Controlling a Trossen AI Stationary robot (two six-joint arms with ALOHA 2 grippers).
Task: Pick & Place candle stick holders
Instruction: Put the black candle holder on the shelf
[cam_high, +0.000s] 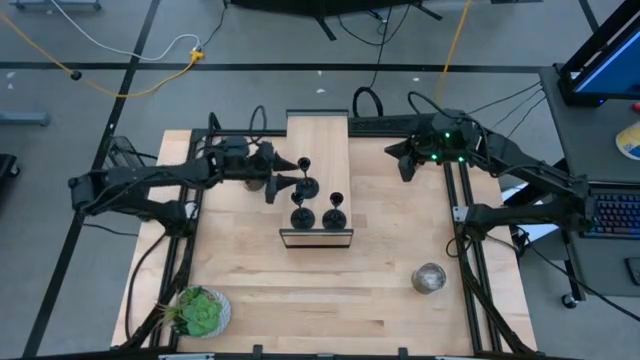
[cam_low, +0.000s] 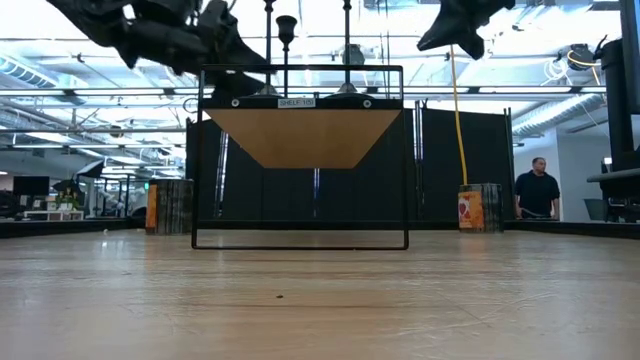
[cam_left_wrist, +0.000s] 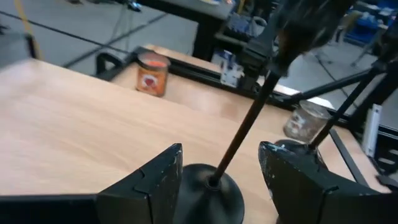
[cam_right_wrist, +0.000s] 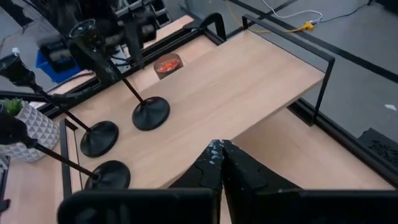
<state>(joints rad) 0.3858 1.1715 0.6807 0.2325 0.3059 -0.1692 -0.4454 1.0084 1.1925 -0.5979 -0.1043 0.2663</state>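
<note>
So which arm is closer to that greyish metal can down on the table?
The right. Its tool hangs over the table's far right edge, up from the greyish metal can; the left tool is farther, at the shelf's left side.

Black partition panels (cam_low: 460, 160) behind; grey floor (cam_high: 90, 120); bright ceiling lights (cam_low: 560, 60)

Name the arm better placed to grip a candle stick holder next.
Left. The left gripper is open with its fingers on either side of a candle stick holder's stem on the shelf. The right gripper is shut and off to the shelf's side, with no holder near it.
</note>
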